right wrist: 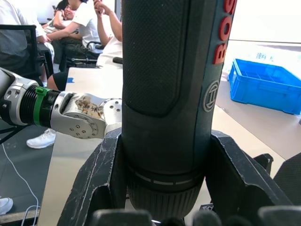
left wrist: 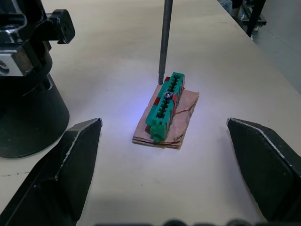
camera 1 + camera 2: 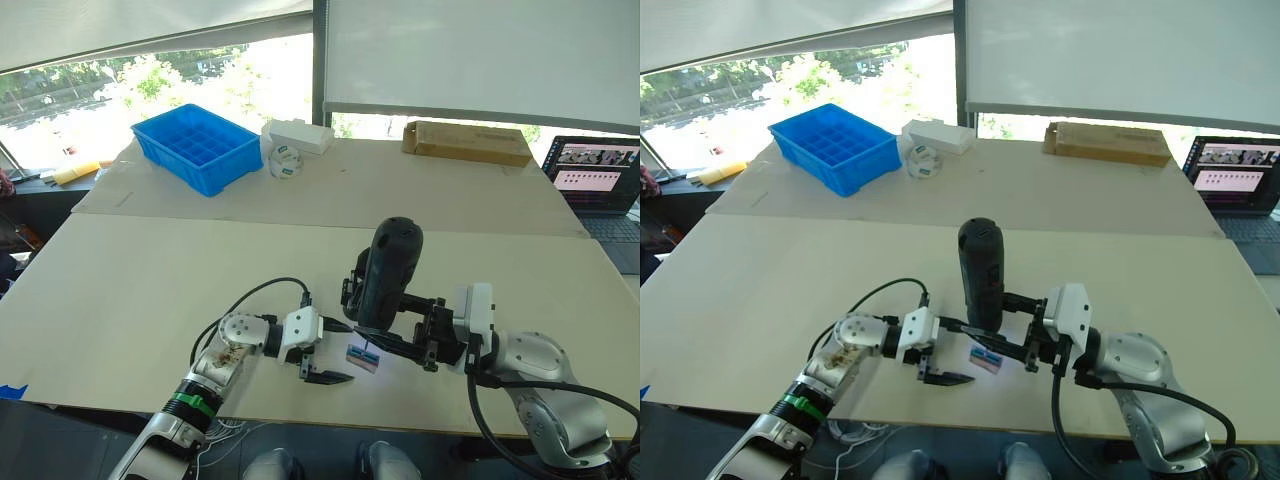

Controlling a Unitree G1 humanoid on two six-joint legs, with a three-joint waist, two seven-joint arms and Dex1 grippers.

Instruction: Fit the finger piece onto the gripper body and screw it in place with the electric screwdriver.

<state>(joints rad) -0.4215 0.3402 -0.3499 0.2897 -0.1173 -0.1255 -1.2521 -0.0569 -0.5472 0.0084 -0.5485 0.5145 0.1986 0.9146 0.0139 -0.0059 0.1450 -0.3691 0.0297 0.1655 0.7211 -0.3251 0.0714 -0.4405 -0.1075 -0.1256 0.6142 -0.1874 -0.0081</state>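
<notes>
My right gripper [image 3: 382,322] is shut on the electric screwdriver [image 3: 390,268], a thick black tool held upright near the table's front edge. Its thin metal bit [image 2: 164,37] points down, and its tip sits at the far end of a small green-and-tan block [image 2: 165,110] that has a screw in its top. My left gripper [image 3: 325,374] rests open on the table just left of the block, with nothing between its fingers. The gripper body [image 2: 26,108], black with a round base, stands just behind the block and is partly hidden by the screwdriver. The finger piece is out of view.
At the back of the table are a blue compartment bin [image 3: 195,148], a white box [image 3: 300,135], a tape roll [image 3: 285,162] and a cardboard box [image 3: 465,142]. A laptop [image 3: 595,180] sits at the far right. People [image 1: 94,23] sit beyond the table.
</notes>
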